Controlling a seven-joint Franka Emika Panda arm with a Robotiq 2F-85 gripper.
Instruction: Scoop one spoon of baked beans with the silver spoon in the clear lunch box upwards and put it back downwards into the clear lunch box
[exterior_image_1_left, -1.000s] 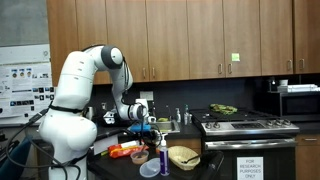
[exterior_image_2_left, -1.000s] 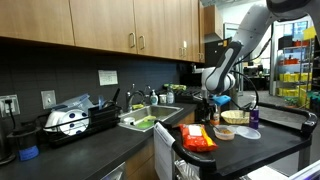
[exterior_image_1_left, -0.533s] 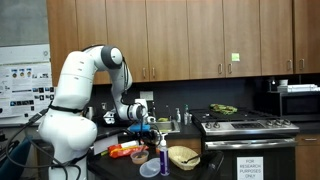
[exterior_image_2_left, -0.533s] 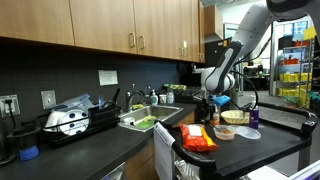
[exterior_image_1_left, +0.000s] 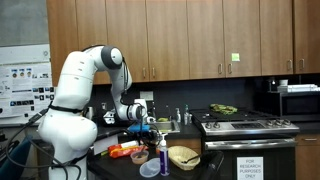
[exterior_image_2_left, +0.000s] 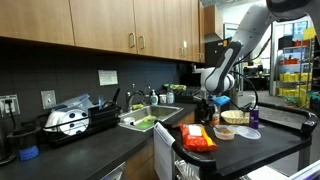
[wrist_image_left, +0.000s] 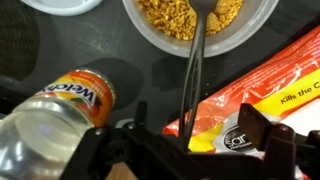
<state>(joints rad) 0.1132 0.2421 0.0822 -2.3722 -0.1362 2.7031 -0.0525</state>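
Observation:
In the wrist view the clear lunch box (wrist_image_left: 258, 30) sits at the top, filled with baked beans (wrist_image_left: 165, 15). The silver spoon (wrist_image_left: 193, 70) has its bowl in the beans, and its handle runs down between my gripper's fingers (wrist_image_left: 195, 125). The fingers stand apart on either side of the handle, which lies nearer the left finger, so the gripper looks open. In both exterior views the gripper (exterior_image_1_left: 141, 127) (exterior_image_2_left: 207, 104) hangs low over the black cart. The lunch box also shows in an exterior view (exterior_image_1_left: 183, 156).
An orange pack of cleaning wipes (wrist_image_left: 260, 95) lies under the gripper, and it also shows in both exterior views (exterior_image_1_left: 124, 151) (exterior_image_2_left: 195, 139). A Welch's bottle (wrist_image_left: 60, 110) lies to the left. A white lid (wrist_image_left: 60, 4) is at the top left. A stove (exterior_image_1_left: 250, 128) and a sink (exterior_image_2_left: 150, 121) are nearby.

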